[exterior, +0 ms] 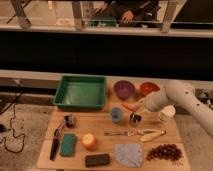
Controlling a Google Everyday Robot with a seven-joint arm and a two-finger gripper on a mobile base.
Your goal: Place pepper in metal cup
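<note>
The slim orange-red pepper (130, 107) hangs in the air at the tip of my gripper (139, 106), which is shut on its right end. The white arm (172, 97) reaches in from the right. The small dark metal cup (135, 119) stands on the wooden table just below the pepper and slightly to its right. The light blue cup (116, 115) stands to the left of the metal cup. The pepper is above both cups and touches neither.
A green tray (80, 92), a purple bowl (123, 89) and an orange bowl (148, 88) stand at the back. A white cup (166, 113) is right of the metal cup. In front lie a yellow banana-like piece (151, 134), a utensil (120, 133), grapes (162, 151), a cloth (128, 154) and an orange (89, 141).
</note>
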